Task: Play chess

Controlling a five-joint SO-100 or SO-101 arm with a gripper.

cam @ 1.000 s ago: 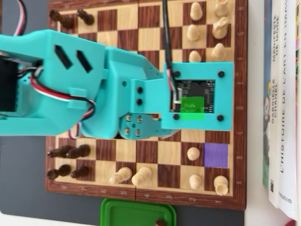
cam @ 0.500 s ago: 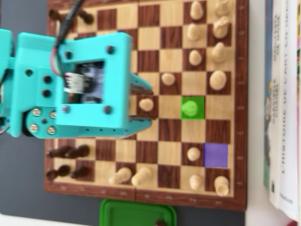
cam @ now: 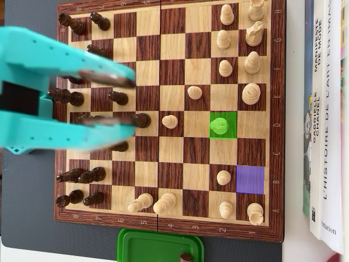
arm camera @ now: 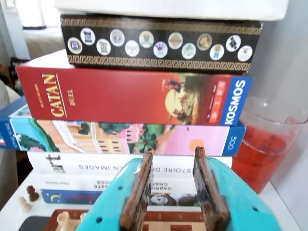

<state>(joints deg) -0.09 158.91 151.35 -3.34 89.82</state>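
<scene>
In the overhead view a wooden chessboard point(cam: 163, 226) has dark pieces point(cam: 71, 98) on its left side and light pieces point(cam: 251, 63) on its right. One square is marked green point(cam: 231, 117) and holds a light piece point(cam: 218, 125). An empty square is marked purple point(cam: 250, 179). My teal gripper point(cam: 133, 105) hovers open and empty high over the board's left half, above the dark pieces, and hides some of them. In the wrist view the gripper point(arm camera: 172, 156) is open, with nothing between its brown pads point(arm camera: 139, 192).
A green tray point(cam: 160, 246) holding a dark piece point(cam: 186, 256) sits at the board's near edge. Books point(cam: 327, 120) lie right of the board. The wrist view faces a stack of game boxes point(arm camera: 130, 96), a cup of red drink point(arm camera: 269, 144), and two loose pieces point(arm camera: 29, 198).
</scene>
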